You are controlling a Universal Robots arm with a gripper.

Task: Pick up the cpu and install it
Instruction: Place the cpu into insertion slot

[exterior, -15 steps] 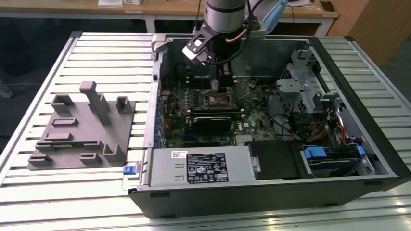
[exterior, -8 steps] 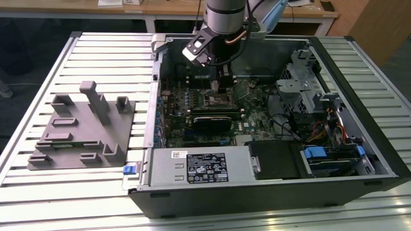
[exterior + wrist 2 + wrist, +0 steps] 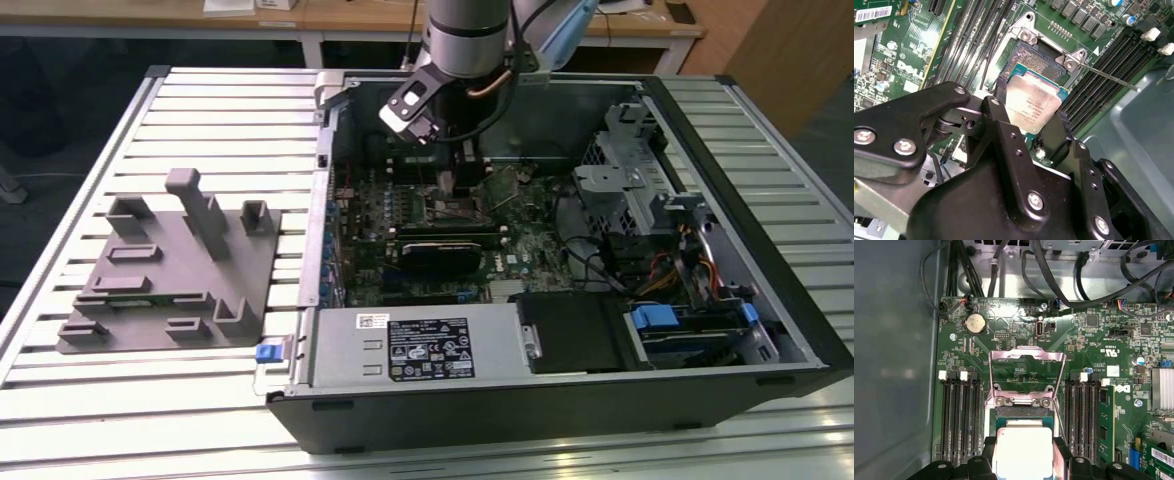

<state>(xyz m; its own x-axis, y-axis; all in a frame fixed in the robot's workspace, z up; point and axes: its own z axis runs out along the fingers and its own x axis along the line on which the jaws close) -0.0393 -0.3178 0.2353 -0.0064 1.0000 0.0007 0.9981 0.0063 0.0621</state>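
Note:
The cpu (image 3: 1033, 105), a small square chip with a pale silver top, is held between the two black fingers (image 3: 1000, 117) of my gripper (image 3: 1029, 112), which is shut on its sides. It hangs just over the open socket (image 3: 1030, 62) on the green motherboard, and part of the socket's contact field shows beyond the chip's edge. In the first wrist view the cpu (image 3: 1024, 450) glares bright between the fingers of the gripper (image 3: 1024, 457), below the raised metal load plate (image 3: 1026, 367). In the exterior view the gripper (image 3: 454, 180) reaches down into the computer case above the socket (image 3: 451, 207).
The open black computer case (image 3: 561, 400) lies on a slatted white table. A grey plastic tray (image 3: 174, 270) sits on the exterior view's left. Memory slots (image 3: 956, 415) flank the socket. A thin lever (image 3: 1114, 80), cables (image 3: 1054, 285), a drive cage (image 3: 634, 165) and a power supply (image 3: 414, 345) crowd the case.

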